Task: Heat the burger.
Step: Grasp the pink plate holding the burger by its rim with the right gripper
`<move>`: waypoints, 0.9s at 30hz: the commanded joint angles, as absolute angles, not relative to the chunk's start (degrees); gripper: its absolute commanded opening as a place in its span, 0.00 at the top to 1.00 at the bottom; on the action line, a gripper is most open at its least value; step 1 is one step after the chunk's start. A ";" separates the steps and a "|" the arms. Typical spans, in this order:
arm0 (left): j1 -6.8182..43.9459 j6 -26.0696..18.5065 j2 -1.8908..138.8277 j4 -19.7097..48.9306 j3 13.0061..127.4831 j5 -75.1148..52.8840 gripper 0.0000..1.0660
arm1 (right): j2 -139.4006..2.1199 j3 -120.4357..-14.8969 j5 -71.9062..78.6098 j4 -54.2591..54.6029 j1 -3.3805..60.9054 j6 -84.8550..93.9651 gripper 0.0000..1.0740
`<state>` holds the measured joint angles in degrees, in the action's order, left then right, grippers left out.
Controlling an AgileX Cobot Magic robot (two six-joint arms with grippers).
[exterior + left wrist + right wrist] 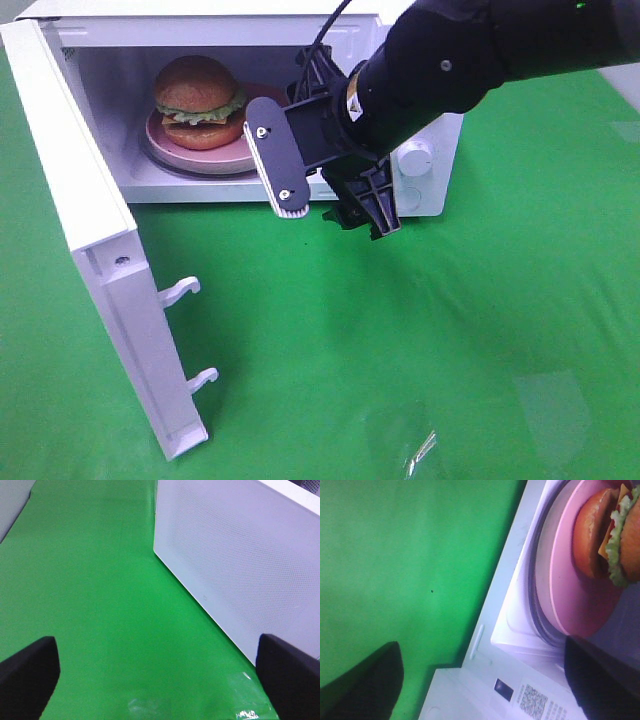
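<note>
Foreground: right pincer point(335, 212), spread wide, empty, at mouth of microwave point(430, 195). Inside: burger point(198, 100) on pink plate point(165, 148). Left pincer point(160, 680) likewise wide, empty (beside door point(100, 250)). Likely hazard: swinging door onto arm point(450, 60); clipping plate rim, toppling burger.

Black right gripper point(338, 222) fronts the white box microwave point(432, 200). Behind its jaws, one side of the shallow pink plate point(200, 160) and part of the knob panel point(418, 155) are hidden.

Right wrist view: tall burger with glossy brown buns point(592, 540) beyond the jaws, cropped by the frame edge. Small code label point(533, 700) between the jaws, blurred, unreadable.

Black left gripper point(156, 650): only finger stubs point(27, 677) show.
</note>
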<state>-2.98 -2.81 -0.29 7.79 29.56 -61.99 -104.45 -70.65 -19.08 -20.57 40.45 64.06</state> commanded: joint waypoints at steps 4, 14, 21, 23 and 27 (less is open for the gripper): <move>-2.98 -2.75 -1.15 7.91 29.51 -61.31 0.06 | -109.43 -76.09 -18.22 -21.72 40.85 62.85 0.22; -2.98 -2.75 -1.15 7.91 29.51 -61.31 0.06 | -118.14 -85.71 -18.51 -22.17 40.85 61.54 0.24; -2.98 -2.75 -1.15 7.91 29.51 -61.31 0.06 | -124.05 -91.56 -18.68 -22.12 40.85 61.54 0.25; -2.98 -2.75 -1.15 7.91 29.51 -61.31 0.06 | -125.59 -93.39 -18.68 -22.12 40.85 61.54 0.25; -2.98 -2.75 -1.15 7.91 29.51 -61.31 0.06 | -128.29 -97.17 -19.08 -22.12 40.85 61.31 0.26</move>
